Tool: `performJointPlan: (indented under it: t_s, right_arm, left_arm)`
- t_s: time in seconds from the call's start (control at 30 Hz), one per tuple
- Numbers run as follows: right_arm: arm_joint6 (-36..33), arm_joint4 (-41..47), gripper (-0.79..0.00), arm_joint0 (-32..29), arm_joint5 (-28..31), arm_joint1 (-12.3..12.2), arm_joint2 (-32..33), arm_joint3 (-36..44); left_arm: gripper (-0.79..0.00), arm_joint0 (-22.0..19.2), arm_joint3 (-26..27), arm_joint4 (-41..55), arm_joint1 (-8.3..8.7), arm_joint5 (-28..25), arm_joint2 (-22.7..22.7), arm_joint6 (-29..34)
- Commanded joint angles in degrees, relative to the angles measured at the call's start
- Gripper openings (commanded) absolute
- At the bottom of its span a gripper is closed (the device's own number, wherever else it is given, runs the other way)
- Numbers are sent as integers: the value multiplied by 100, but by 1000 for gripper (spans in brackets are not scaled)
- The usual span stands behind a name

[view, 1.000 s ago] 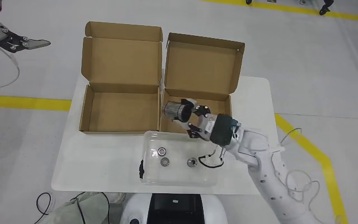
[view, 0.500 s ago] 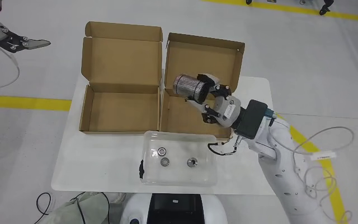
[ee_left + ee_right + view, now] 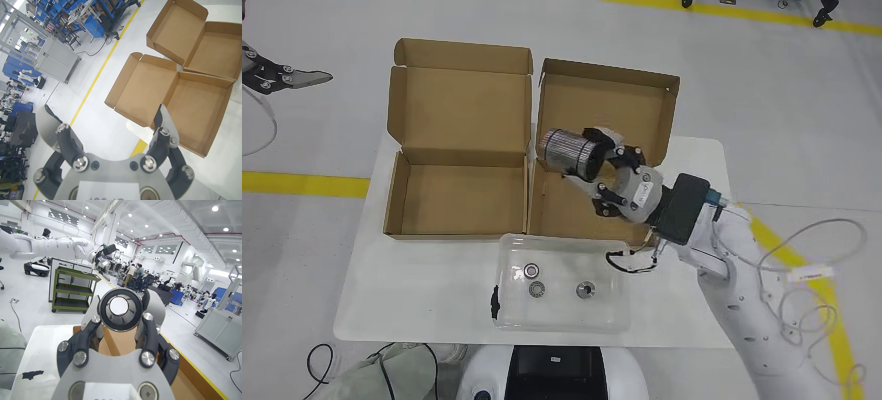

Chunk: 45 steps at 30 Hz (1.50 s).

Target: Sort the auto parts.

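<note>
The right gripper held a ribbed metal cylinder clamped sideways between its jaws (bore facing the wrist camera), above the right-hand cardboard box.

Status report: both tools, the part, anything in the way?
Left tool open, holding nothing. Right tool shut on ribbed cylinder, over right box. Three small parts in clear tray. Nothing seen in the way.

Right arm's stretched forward, end effector clamped on a cylindrical part. Left end effector hangs way out to the left, fingers wide open.
</note>
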State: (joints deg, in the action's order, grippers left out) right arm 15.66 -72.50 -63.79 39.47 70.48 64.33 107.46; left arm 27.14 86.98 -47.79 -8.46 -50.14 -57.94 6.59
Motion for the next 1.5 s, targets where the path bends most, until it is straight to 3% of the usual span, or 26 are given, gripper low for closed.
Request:
performJointPlan:
  t_s: [0.0,0.43,0.77,0.97,1.47]
  right_arm:
    - [-120,-84,-785,-41,-3,-5,-34,-36]
    - [-1267,-325,-785,-450,-26,-71,-115,-345]
    - [-3239,-163,-785,-502,-239,-101,-203,-464]
    - [-3921,28,-785,-263,-471,-55,-425,-861]
    - [-4754,229,-785,877,-1115,256,-1347,-2280]
  left_arm:
    - [0,0,0,0,0,0,0,0]
    - [0,0,0,0,0,0,0,0]
    - [0,0,0,0,0,0,0,0]
    - [0,0,0,0,0,0,0,0]
    - [0,0,0,0,0,0,0,0]
